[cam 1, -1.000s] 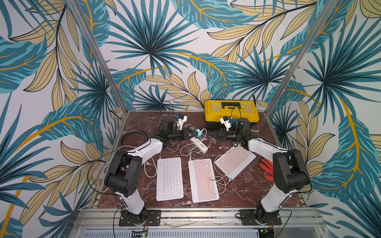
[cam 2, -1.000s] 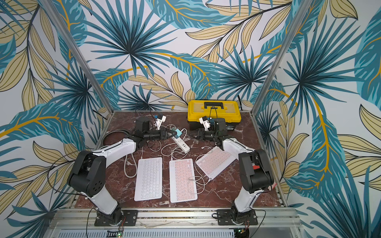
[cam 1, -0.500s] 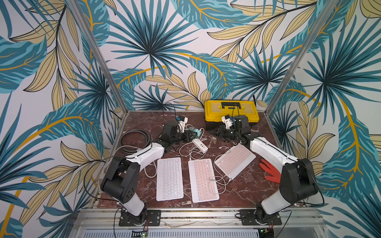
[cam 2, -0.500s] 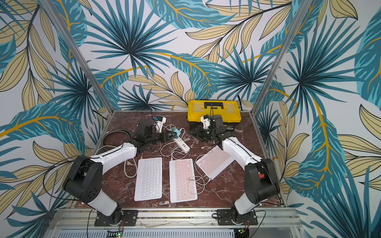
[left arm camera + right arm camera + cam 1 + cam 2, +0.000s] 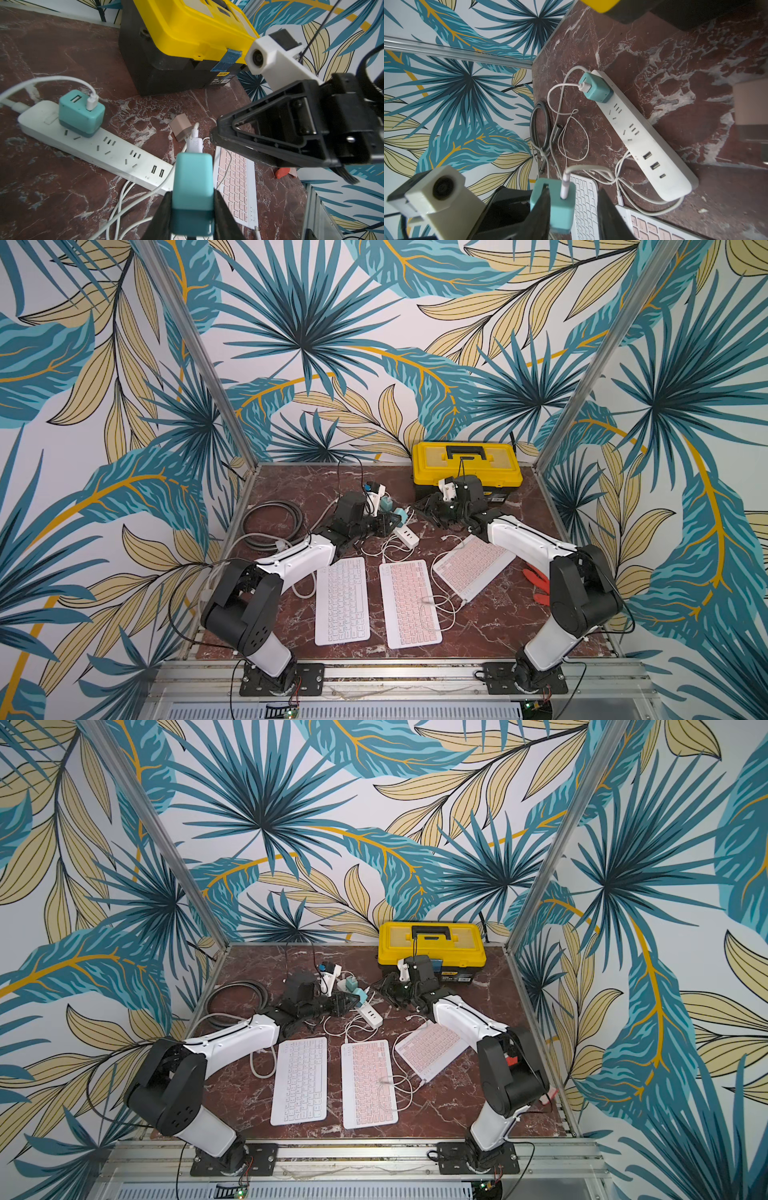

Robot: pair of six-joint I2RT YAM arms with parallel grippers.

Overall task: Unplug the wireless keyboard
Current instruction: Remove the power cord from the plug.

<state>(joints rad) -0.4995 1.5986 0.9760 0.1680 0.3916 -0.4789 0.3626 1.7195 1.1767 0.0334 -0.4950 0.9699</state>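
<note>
Both top views show, nearest the front rail, three slim wireless keyboards lying flat on the table [image 5: 498, 626]: a white keyboard [image 5: 341, 600], a pink keyboard [image 5: 409, 603] just beside it, and a second pink keyboard [image 5: 473, 566] turned askew on the right arm's side. Thin white leads [image 5: 440, 601] loop over and between the two pink ones. I cannot trace which lead runs to which charger.

A little further back the two arms meet. In the left wrist view, the left gripper [image 5: 192, 195] is clamped tight on a teal charger [image 5: 192, 178], held up clear of the power strip [image 5: 116, 153]. A white USB plug [image 5: 195, 144] is seated in the charger's end. The right gripper [image 5: 574, 195] faces it with jaws partly apart and its tips just beside that plug. As far as I can tell, it holds nothing.

Beyond them the power strip lies on the table, and a second teal charger [image 5: 81, 116] is plugged in at its far end with its own lead in place. A loose beige adapter [image 5: 180, 129] lies between the strip and the yellow toolbox [image 5: 467, 464] at the back wall.

To my eye the job is about halfway. The held charger is out of the strip, but its lead is still plugged in. What seems left is for the right gripper to close on the plug and draw it out.
</note>
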